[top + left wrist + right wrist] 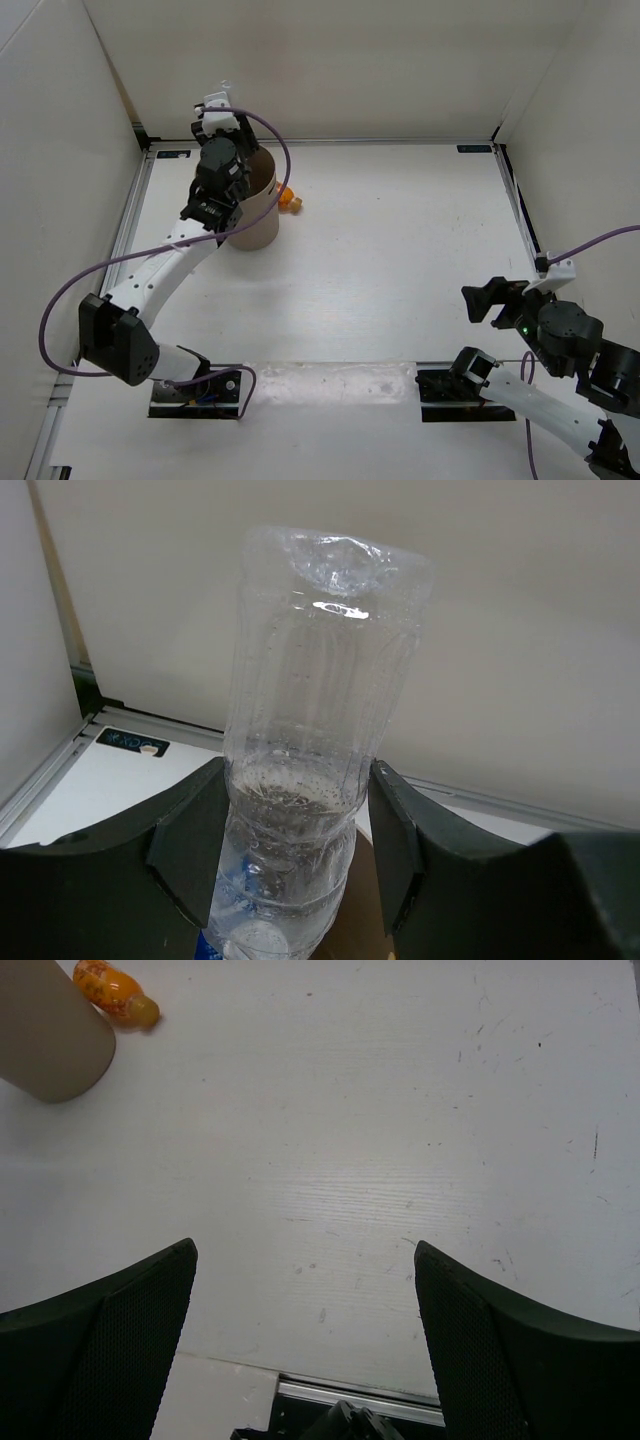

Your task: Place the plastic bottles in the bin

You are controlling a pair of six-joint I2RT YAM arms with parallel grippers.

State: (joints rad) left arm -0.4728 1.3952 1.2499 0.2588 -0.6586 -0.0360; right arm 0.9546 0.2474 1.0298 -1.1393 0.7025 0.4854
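The white table (400,260) stretches out before me, walled in by pale panels on three sides. At its far left stands the bin (258,222), tan and round; my right wrist camera sees it in the upper left corner (45,1030). My left arm reaches over it, and my left gripper (222,112) hangs above the bin's far side, near the back wall. From that wrist, my left gripper (295,830) is clamped on the clear bottle (320,680), both dark fingers (190,850) pressing its ribbed body from either side. Its dimpled base points up, and a strip of the bin's brown shows below it. My right gripper (490,300) sits well above the near right of the table, well apart from the bin. Its fingers (120,1330) are spread wide with only bare tabletop between them, holding nothing. The short orange bottle (290,199) lies on its side on the table, just beside the bin's right flank (115,993).
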